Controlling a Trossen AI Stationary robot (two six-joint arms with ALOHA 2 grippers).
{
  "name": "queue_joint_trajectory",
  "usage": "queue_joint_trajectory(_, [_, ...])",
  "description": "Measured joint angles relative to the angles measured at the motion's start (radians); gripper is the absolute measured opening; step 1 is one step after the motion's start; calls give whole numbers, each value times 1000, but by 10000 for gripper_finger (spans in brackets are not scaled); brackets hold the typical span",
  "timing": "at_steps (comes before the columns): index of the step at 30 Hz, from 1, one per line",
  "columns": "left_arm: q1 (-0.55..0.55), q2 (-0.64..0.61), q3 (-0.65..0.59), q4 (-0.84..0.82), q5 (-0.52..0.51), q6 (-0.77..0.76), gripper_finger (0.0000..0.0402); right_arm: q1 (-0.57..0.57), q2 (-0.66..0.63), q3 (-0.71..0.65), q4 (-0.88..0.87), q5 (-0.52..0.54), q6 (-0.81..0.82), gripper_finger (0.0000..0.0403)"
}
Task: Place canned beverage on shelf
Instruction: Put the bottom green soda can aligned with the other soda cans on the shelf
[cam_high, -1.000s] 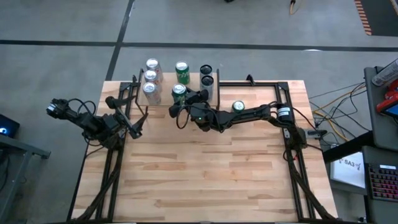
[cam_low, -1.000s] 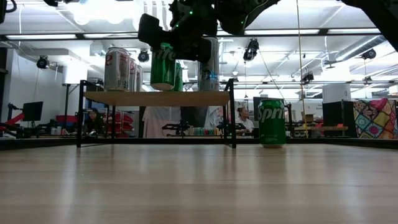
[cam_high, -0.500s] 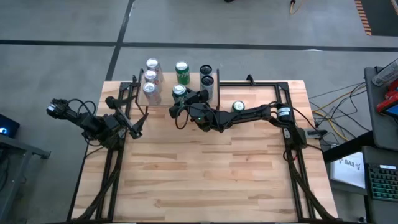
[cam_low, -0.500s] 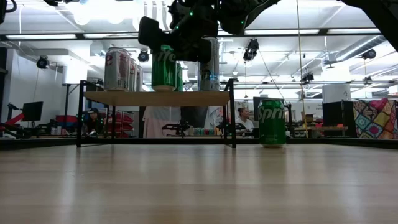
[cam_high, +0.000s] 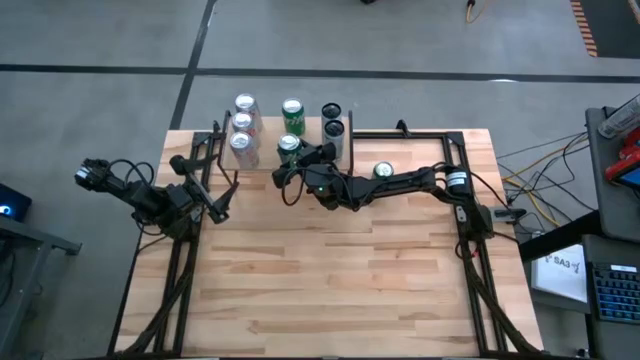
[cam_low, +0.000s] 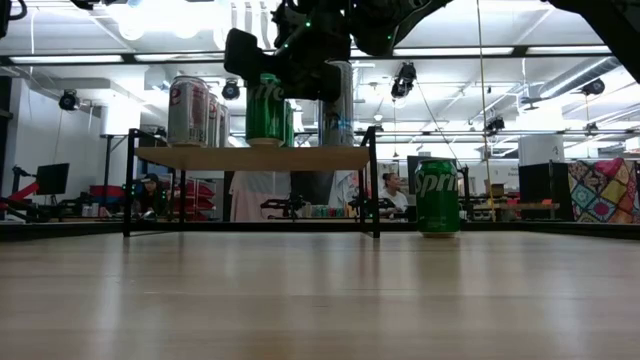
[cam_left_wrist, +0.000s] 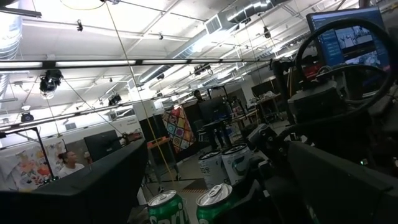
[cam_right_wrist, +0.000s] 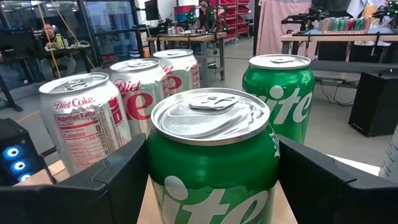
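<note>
Reaching across the table's far side, right gripper (cam_high: 290, 160) clamps a green can (cam_right_wrist: 211, 163), fingers on both sides, can standing on the shelf (cam_low: 250, 158) beside other cans. Left gripper (cam_high: 222, 200) waits at the table's left edge, fingers apart.

Cans (cam_high: 243, 125) on shelf (cam_low: 250, 157); one can (cam_high: 383, 172) beside.

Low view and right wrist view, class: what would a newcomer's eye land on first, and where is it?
Most striking is the right gripper holding a green can at the shelf, with silver Diet Coke cans and another green can standing just beyond it. One more green can stands alone on the table beside the shelf. The left gripper waits open at the table's left edge.
</note>
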Motion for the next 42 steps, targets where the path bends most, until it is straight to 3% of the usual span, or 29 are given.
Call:
queue_joint_trajectory(13, [0,0,0,-7,0,0,375,-3,-2,0,3,0,30,335])
queue_joint_trajectory(42, [0,0,0,-8,0,0,375,-2,-1,21,17,0,-2,330])
